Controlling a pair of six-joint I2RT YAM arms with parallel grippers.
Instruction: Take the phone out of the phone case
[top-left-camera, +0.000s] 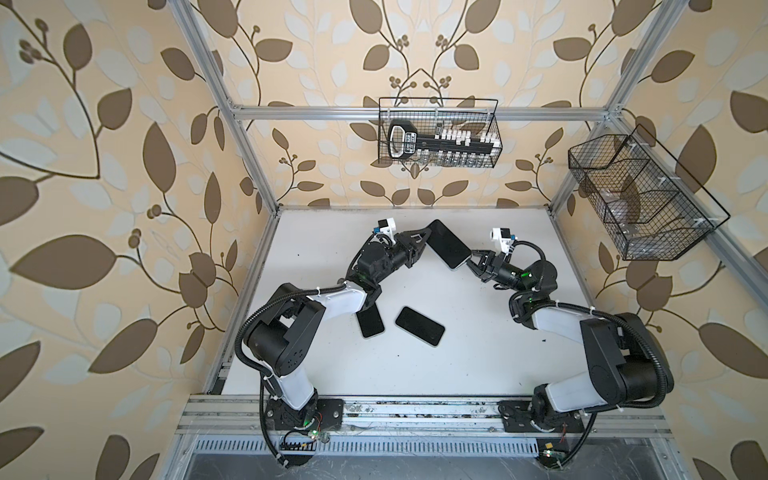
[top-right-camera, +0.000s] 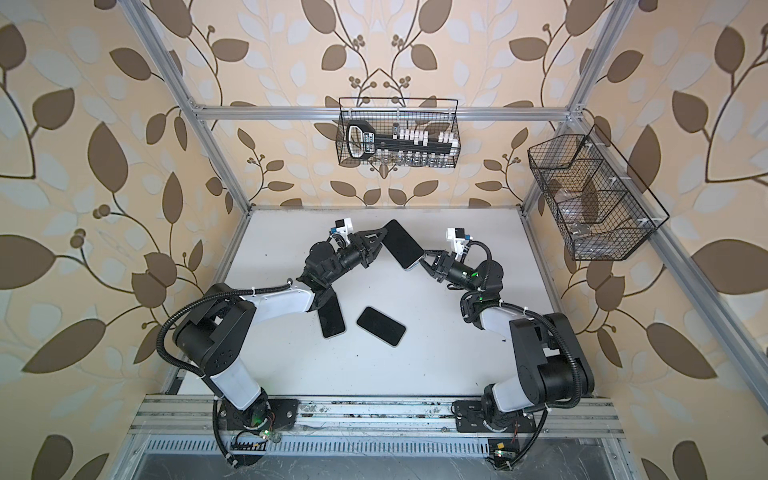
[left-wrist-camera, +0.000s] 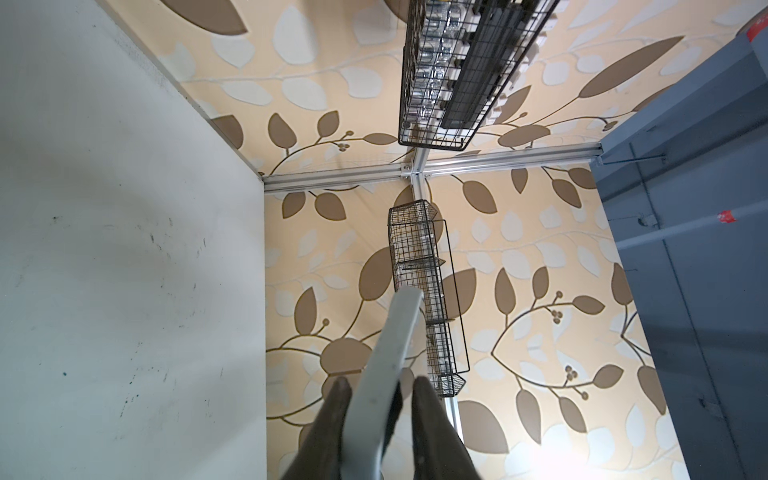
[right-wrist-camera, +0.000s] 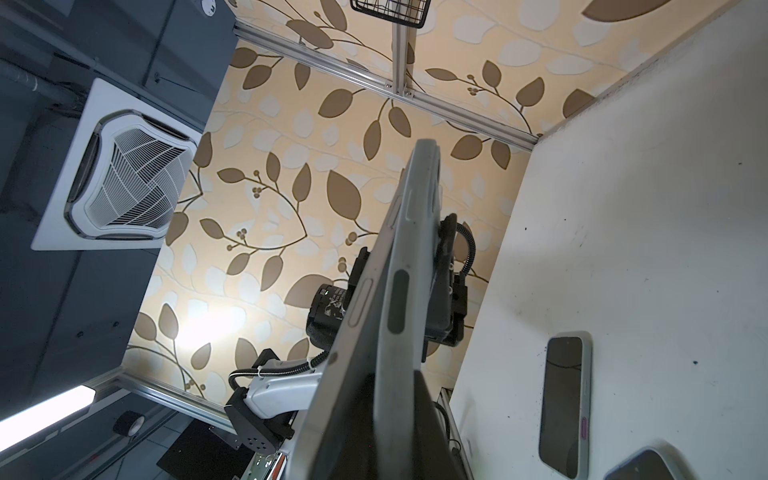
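Not done: phone (top-left-camera: 449, 245) aloft at 12 o'clock, only part-peeled from phone case (right-wrist-camera: 400, 249), w/ right gripper (top-left-camera: 471, 262) clamped on case, left gripper (top-left-camera: 426, 242) jaws slightly apart.

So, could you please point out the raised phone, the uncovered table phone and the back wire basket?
raised phone (top-left-camera: 449, 244), in a top view, screen middle.
uncovered table phone (top-left-camera: 419, 326), in a top view, screen middle.
back wire basket (top-left-camera: 384, 124), in a top view, mesh end wall.
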